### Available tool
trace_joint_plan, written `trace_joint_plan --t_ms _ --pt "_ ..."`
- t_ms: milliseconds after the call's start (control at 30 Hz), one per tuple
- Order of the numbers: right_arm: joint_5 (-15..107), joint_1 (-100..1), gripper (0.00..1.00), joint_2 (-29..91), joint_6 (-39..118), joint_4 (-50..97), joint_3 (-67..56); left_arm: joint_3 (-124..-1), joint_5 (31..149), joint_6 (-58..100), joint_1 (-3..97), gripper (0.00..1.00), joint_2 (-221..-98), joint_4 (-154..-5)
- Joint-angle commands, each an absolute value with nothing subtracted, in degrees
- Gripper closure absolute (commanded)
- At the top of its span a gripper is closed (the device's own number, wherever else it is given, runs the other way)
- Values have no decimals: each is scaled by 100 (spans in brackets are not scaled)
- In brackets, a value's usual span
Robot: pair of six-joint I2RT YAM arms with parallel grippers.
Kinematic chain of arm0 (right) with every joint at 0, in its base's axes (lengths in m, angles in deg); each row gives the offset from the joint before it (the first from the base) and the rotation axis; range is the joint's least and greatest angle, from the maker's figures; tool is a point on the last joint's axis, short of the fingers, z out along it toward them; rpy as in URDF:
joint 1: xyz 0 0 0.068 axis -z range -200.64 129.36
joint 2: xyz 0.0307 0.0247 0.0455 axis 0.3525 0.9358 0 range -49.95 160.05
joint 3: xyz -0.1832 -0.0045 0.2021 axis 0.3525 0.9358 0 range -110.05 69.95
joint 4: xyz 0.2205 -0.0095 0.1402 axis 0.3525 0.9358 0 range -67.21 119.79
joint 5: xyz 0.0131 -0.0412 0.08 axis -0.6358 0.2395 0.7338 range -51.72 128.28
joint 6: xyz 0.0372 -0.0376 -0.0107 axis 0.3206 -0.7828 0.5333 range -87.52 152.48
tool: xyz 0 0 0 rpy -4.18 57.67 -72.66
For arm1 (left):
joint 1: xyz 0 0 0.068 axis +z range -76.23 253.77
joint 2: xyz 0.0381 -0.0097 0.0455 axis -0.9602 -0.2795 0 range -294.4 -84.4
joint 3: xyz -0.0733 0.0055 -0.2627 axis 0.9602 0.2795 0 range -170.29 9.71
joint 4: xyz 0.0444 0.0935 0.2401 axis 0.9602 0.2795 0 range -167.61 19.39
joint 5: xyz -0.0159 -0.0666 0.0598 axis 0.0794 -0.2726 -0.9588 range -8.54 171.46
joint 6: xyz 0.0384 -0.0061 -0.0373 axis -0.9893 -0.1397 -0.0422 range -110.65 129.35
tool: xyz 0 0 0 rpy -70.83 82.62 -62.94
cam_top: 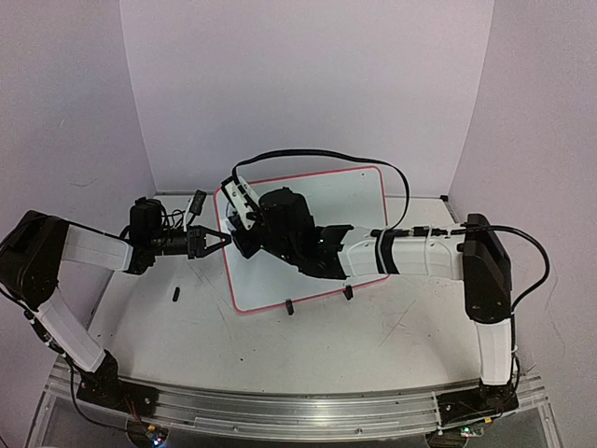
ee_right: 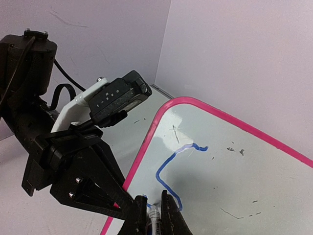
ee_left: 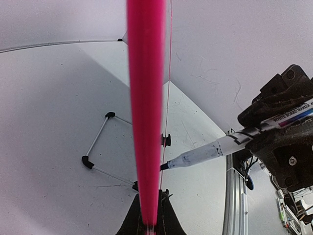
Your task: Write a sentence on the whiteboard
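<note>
The whiteboard [cam_top: 354, 201], white with a pink frame, stands tilted at mid-table on two black clip feet [cam_top: 290, 306]. My left gripper [cam_top: 222, 240] is shut on its left frame edge; in the left wrist view that pink edge [ee_left: 145, 122] runs straight up from between the jaws [ee_left: 147, 226]. My right gripper [cam_top: 244, 233] is over the board's left part, shut on a whiteboard marker [ee_right: 155, 217]. The marker [ee_left: 215, 149] has its tip on the board surface. A wavy blue line [ee_right: 168, 169] runs from the tip up across the board [ee_right: 234, 166].
A small black cap-like piece [cam_top: 175, 296] lies on the table left of the board. A black cable [cam_top: 317, 154] arches over the board's top edge. A thin wire stand with black tips [ee_left: 95, 147] is behind the board. Enclosure walls surround; a metal rail [cam_top: 280, 411] lines the front.
</note>
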State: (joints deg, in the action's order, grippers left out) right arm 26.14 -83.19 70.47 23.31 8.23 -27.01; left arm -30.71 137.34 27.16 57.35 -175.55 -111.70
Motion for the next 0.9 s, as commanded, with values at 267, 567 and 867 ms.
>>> trace_joint_plan --t_ms 267,567,867 --pt "2277 -8099 100 6688 2258 768 -2530 -3154 13386 2561 5765 100 -17589 -11145" --pt "2236 -8040 100 6641 2272 751 -2471 -3160 13389 2561 5768 100 -17585 -11134" --pt "2250 -8015 100 6650 2237 730 -2525 -3162 13389 2552 5765 100 -17593 -11134"
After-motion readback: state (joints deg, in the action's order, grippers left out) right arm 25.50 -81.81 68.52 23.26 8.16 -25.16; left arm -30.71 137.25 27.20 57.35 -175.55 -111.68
